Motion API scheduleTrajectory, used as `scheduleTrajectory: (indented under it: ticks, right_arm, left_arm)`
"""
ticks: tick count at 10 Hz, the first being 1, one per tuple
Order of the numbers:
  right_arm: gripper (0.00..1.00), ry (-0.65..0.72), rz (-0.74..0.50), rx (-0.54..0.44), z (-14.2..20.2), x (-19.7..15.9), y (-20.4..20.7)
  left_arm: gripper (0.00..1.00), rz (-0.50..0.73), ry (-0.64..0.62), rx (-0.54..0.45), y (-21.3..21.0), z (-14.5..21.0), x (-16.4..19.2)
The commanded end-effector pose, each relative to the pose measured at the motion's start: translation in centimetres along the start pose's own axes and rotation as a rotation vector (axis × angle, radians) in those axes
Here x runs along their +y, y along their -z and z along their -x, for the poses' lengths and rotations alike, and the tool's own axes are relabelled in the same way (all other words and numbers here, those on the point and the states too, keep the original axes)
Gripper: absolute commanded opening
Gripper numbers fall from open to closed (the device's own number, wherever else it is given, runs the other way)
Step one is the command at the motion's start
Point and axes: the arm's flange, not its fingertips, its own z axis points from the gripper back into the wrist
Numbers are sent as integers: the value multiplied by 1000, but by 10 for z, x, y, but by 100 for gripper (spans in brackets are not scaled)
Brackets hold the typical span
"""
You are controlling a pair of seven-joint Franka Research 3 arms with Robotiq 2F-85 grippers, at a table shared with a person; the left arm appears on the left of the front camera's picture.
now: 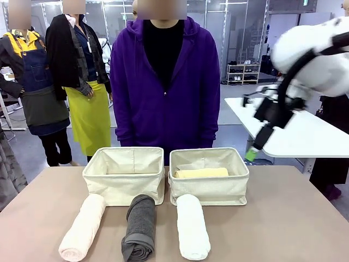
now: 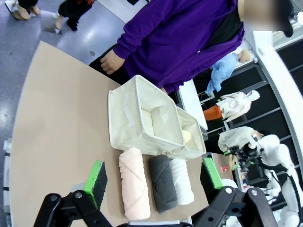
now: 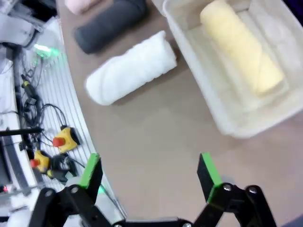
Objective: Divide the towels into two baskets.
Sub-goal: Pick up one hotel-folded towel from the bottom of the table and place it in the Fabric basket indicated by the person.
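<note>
Rolled terry towels, four: pale peach towel (image 1: 83, 226), dark grey towel (image 1: 139, 226), white towel (image 1: 192, 225), pale yellow towel (image 1: 201, 173). Cream canvas baskets, two: left basket (image 1: 124, 183), right basket (image 1: 210, 191); one counter (image 1: 283, 218); one person in a purple hoodie (image 1: 163, 82) at its far side. Jaw sets, two: left jaws and right jaws, each with two green pads, left pads (image 2: 96, 176) and right pads (image 3: 91, 172), four pads in all; yellow boxes with red buttons, two: upper button box (image 3: 64, 139), lower button box (image 3: 40, 161).
</note>
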Motion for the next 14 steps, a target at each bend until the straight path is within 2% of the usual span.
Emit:
scheduleTrajectory:
  ticks: [1, 2, 4, 5, 7, 9, 10, 11, 12, 14]
  right_arm:
    - [100, 130, -61, -147, 79, 4, -22]
    - [100, 204, -125, -249, 130, 1, -38]
    - [100, 400, -152, -312, 208, -2, -55]
    - [100, 540, -175, -325, 247, -2, -59]
    - [100, 610, -267, -484, 305, -5, -49]
    - [100, 673, -363, -592, 342, 0, -28]
    - [100, 706, -440, -616, 357, 5, -14]
    - [100, 660, -488, -662, 360, 3, 2]
    - [100, 700, -369, -551, 353, 2, -22]
    - [100, 700, -369, -551, 353, 2, -22]
  left_arm:
    - [100, 23, 3, -12, -2, -1, 1]
    - [100, 23, 3, -12, -2, -1, 1]
    - [100, 23, 3, -12, -2, -1, 1]
    - [100, 23, 3, -12, -2, -1, 1]
    - [100, 23, 3, -12, -2, -1, 1]
    - [100, 23, 3, -12, -2, -1, 1]
    - [100, 23, 3, -12, -2, -1, 1]
    - [100, 23, 3, -12, -2, -1, 1]
    - [100, 23, 3, -12, -2, -1, 1]
    - [100, 23, 3, -12, -2, -1, 1]
